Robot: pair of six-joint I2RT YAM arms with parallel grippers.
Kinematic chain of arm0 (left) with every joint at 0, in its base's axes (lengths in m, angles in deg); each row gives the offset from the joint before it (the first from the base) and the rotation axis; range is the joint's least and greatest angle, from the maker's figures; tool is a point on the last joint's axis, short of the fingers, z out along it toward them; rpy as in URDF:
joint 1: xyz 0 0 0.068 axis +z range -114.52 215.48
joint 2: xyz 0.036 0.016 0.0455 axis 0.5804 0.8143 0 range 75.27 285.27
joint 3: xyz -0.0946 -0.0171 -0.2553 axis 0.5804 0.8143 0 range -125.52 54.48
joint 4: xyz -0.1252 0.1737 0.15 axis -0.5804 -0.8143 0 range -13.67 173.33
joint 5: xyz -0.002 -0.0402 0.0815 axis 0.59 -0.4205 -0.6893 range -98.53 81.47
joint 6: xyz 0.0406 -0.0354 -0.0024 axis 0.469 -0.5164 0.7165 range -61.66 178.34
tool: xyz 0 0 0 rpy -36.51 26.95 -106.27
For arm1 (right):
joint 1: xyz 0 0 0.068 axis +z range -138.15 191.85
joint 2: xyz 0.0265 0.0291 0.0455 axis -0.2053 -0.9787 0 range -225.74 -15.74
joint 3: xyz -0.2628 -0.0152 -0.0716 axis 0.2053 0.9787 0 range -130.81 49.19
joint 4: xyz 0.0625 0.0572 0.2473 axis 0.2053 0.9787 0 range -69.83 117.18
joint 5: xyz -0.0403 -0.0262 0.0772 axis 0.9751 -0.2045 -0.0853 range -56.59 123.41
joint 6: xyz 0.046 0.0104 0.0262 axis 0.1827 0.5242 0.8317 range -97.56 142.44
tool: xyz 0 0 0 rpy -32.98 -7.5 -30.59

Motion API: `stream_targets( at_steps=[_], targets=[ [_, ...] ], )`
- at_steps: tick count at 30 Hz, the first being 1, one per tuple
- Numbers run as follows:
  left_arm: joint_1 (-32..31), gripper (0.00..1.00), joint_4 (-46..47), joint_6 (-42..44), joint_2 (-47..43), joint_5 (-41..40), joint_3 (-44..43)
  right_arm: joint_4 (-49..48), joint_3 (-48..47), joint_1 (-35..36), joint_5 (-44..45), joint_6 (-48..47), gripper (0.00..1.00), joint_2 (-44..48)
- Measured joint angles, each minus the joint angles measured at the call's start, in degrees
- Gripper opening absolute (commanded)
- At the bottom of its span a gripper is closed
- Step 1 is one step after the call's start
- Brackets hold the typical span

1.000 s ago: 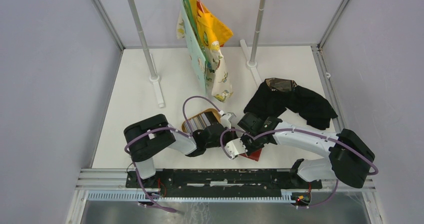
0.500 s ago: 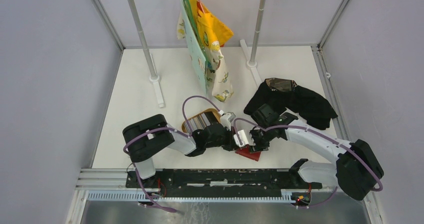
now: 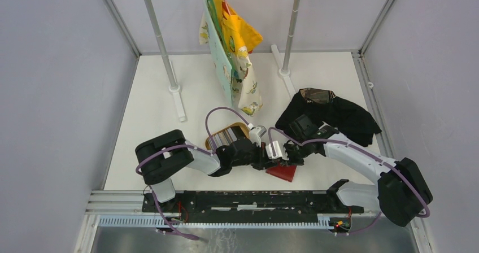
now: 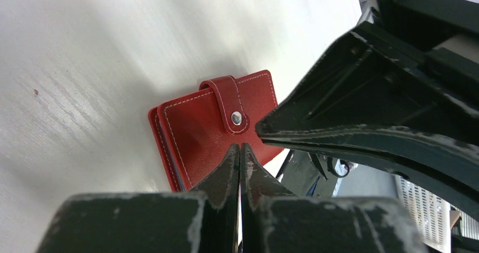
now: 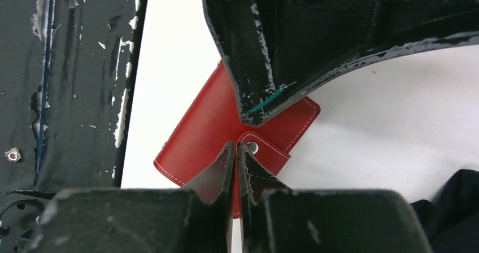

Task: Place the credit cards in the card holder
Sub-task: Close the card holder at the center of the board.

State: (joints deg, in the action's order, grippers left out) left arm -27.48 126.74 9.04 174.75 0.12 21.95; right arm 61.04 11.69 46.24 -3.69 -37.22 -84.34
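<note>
Left hand (image 4: pixel 240 147) and right hand (image 5: pixel 236 144) are both sitting pinched shut, empty-looking; poking the snapped card holder (image 4: pixel 197 129) is risking skidding it along the counter (image 4: pixel 85 66).

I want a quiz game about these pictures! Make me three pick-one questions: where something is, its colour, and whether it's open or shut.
1. Where is the wallet? A) on the white table B) in a drawer C) on the floor
2. What colour is it? A) blue B) red C) green
3. Is it open? A) wide open B) half open C) closed, strap snapped
Answers: 1 A, it lies flat on the table; 2 B, red all over; 3 C, the strap reaches its stud.
</note>
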Motion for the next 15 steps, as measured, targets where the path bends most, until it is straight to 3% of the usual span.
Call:
stream_targets(
  at_steps=[15],
  targets=[
    [0.0, 0.02, 0.0, 0.0, 0.0, 0.7, 0.0, -4.5, 1.2, 4.1, 7.0, 4.4, 0.05, -5.3]
  ],
)
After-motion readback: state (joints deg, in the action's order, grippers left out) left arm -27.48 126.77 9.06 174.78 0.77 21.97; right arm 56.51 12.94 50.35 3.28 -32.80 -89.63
